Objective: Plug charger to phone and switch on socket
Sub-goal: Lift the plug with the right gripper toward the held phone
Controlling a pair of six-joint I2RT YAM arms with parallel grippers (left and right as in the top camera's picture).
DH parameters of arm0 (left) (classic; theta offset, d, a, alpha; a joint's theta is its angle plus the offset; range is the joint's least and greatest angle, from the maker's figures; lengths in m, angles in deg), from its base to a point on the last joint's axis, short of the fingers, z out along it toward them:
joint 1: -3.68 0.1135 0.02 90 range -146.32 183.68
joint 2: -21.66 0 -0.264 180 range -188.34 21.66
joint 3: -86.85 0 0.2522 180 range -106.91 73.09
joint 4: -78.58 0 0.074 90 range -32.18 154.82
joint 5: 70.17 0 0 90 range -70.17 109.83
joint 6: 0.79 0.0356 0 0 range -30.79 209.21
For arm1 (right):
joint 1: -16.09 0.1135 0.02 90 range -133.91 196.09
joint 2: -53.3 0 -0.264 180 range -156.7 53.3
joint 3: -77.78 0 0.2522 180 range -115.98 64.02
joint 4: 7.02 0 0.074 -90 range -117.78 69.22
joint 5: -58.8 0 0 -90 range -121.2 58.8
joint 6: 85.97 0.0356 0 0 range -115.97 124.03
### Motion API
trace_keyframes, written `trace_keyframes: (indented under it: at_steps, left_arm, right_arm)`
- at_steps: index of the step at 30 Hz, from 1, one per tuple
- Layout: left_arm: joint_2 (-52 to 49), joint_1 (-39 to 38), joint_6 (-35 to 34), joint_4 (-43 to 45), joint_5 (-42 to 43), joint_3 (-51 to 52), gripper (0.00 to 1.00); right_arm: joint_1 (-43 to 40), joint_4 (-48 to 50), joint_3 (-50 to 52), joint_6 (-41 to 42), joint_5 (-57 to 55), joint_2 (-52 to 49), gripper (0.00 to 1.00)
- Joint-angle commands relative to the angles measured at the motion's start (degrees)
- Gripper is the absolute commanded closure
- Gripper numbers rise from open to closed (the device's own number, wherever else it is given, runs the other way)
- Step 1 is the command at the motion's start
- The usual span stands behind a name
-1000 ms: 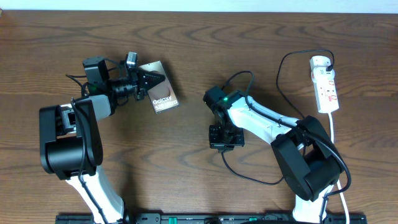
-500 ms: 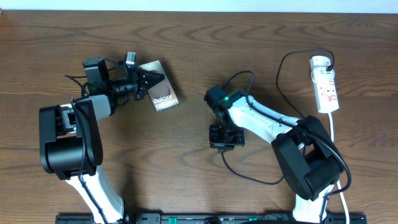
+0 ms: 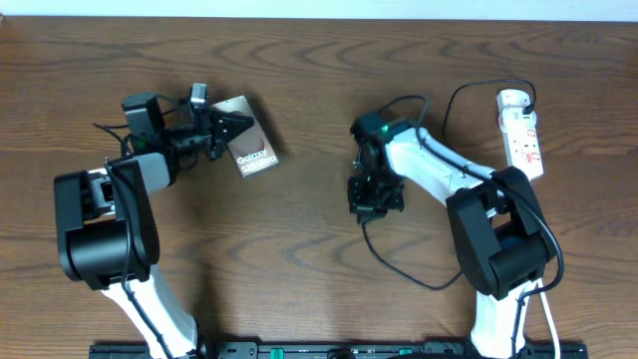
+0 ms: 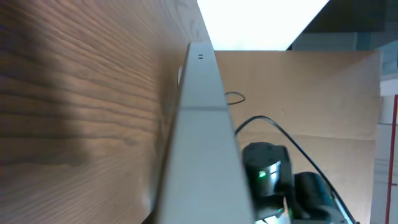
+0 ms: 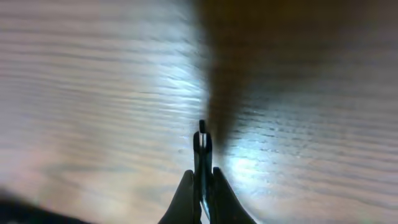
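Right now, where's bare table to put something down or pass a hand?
Free: wooden table front centre, left of the thin black charger cable loop; also the gap between flat bronze-brown phone and right gripper. Crowded: right side, cable runs up to the narrow white power strip.

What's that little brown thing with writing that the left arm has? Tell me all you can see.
It is the phone, a small flat bronze-brown rectangle with a pale oval patch and white Galaxy lettering, face towards the overhead camera. It sits askew over the wooden table, left of centre. The left gripper is shut on its upper end. From the wrist camera its edge looks thin, pale and smooth.
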Motion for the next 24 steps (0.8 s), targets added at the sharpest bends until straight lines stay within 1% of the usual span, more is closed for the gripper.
trace_keyframes:
  at_steps: [1,6,10,17,20,24]
  left_arm:
    - [0.94,1.25,-0.33,0.37,3.19,-0.5,0.93]
    - [0.94,2.47,-0.33,0.37,4.57,-0.5,0.93]
    - [0.94,2.78,-0.31,0.39,5.38,-0.5,0.93]
    - [0.94,2.78,-0.33,0.85,5.66,-0.5,0.93]
    - [0.94,2.78,-0.35,1.07,5.99,-0.5,0.93]
    - [0.94,2.78,-0.57,1.25,6.01,-0.5,0.93]
  right_arm:
    - [-0.37,-1.66,-5.7,-6.64,3.34,0.2,0.99]
    - [-0.37,-5.95,-13.75,-14.91,9.51,0.2,0.99]
    - [-0.37,-8.09,-17.77,-25.4,21.64,0.2,0.99]
    - [-0.37,-10.91,-17.92,-42.32,44.37,0.2,0.99]
    - [-0.37,-11.04,-17.86,-45.94,49.07,0.17,0.99]
    - [-0.37,-10.97,-17.84,-48.37,53.83,0.13,0.99]
